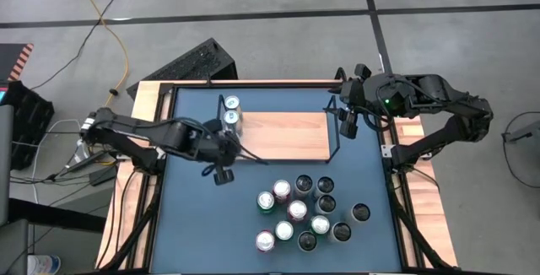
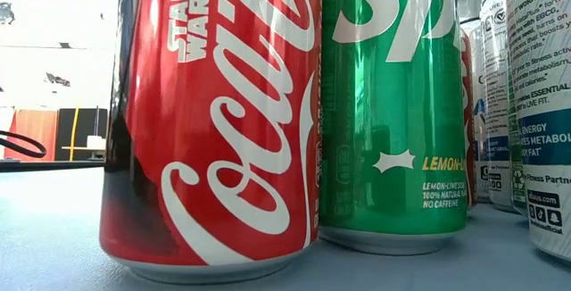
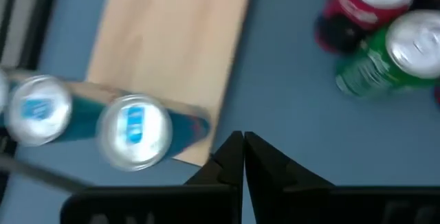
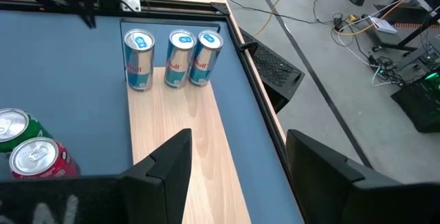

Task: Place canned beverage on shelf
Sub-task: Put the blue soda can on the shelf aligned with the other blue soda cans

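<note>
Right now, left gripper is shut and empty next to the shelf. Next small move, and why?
Probably keep the left gripper shut and by the shelf for the moment. It holds nothing, its fingers are closed, and three blue cans already stand at one end of the shelf, whose board is otherwise bare. The right gripper waits open at the shelf's far end.

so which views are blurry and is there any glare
Left wrist view: motion blur smears the blue cans on the shelf. Low view: bright glare streaks down the green can and red can, with the room behind washed out. High and right wrist views are sharp.
</note>
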Tool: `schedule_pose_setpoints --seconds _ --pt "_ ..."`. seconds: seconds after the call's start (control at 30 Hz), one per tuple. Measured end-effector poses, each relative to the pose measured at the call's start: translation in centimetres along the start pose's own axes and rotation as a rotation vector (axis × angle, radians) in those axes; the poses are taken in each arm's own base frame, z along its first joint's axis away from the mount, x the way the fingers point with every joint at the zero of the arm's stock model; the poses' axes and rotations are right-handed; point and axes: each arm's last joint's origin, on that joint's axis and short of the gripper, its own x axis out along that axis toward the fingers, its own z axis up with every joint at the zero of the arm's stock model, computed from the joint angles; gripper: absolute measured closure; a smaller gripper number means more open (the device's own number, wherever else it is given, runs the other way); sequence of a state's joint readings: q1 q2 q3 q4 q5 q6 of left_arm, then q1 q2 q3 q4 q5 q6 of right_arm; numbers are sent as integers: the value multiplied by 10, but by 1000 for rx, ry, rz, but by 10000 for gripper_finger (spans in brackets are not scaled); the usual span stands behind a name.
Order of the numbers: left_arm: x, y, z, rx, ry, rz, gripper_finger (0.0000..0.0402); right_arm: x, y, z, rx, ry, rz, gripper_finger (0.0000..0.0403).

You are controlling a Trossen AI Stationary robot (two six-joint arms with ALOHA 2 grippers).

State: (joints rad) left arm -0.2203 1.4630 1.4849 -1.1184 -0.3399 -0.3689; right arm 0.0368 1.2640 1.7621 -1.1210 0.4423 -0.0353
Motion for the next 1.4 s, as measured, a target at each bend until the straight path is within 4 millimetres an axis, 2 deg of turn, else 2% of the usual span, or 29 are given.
schedule_pose_setpoints --seconds 0.23,0.57,0.67,0.77,0.83,0.93,1.1,1.3,1.4 --pt "23 -15 0 130 91 -18 401 0 0 0 0 0 0 176" --pt "28 2 1 196 140 45 402 0 0 0 1 0 0 176" --pt "30 6 3 209 140 -6 401 0 0 0 1 0 0 176" --pt "24 9 7 204 105 -128 401 0 0 0 1 0 0 176" --pt "12 14 8 205 48 -160 401 0 0 0 2 1 0 176" --pt "2 21 -5 138 -47 -169 401 0 0 0 9 0 0 176" --pt "1 28 -37 -30 -192 -195 401 0 0 0 8 0 1 176" --pt "1 25 -45 -37 -216 -174 401 1 -2 0 16 3 -11 176" --pt "9 23 -44 -17 -190 -128 401 2 -4 0 24 3 -18 176"
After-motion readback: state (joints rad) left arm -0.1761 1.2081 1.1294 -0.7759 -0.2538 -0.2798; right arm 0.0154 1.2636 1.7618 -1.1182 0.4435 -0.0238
